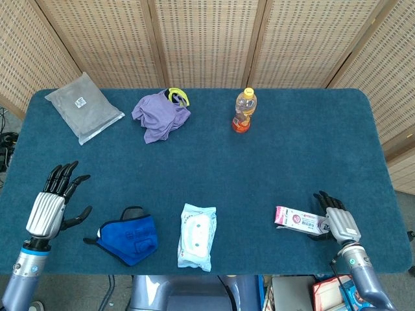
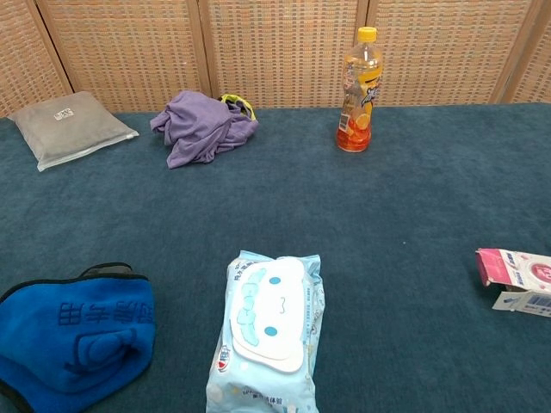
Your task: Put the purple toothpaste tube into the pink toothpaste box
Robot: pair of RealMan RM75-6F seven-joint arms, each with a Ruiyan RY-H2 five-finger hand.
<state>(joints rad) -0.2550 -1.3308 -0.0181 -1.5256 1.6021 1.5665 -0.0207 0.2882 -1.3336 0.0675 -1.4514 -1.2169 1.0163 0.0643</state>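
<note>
The pink toothpaste box (image 1: 298,220) lies flat on the blue table (image 1: 292,155) near its right front corner, its long axis running left to right and tilted slightly, with the left end a little farther from the front edge than the right end. In the chest view the box (image 2: 515,269) shows at the right border with its left end flap open and a white flap beneath it; the purple toothpaste tube cannot be made out in either view. The right hand (image 1: 336,222) sits just beside the box's right end, its fingers spread and pointing away from the robot; whether it touches the box cannot be told, and it grips nothing. The left hand (image 1: 52,204) hovers at the near left of the table, fingers apart and holding nothing.

Left of the box along the front lie a light blue wipes pack (image 1: 196,236) and a blue face mask (image 1: 128,234). At the far side stand an orange drink bottle (image 1: 244,111), a crumpled purple cloth (image 1: 159,115) and a grey pouch (image 1: 84,106).
</note>
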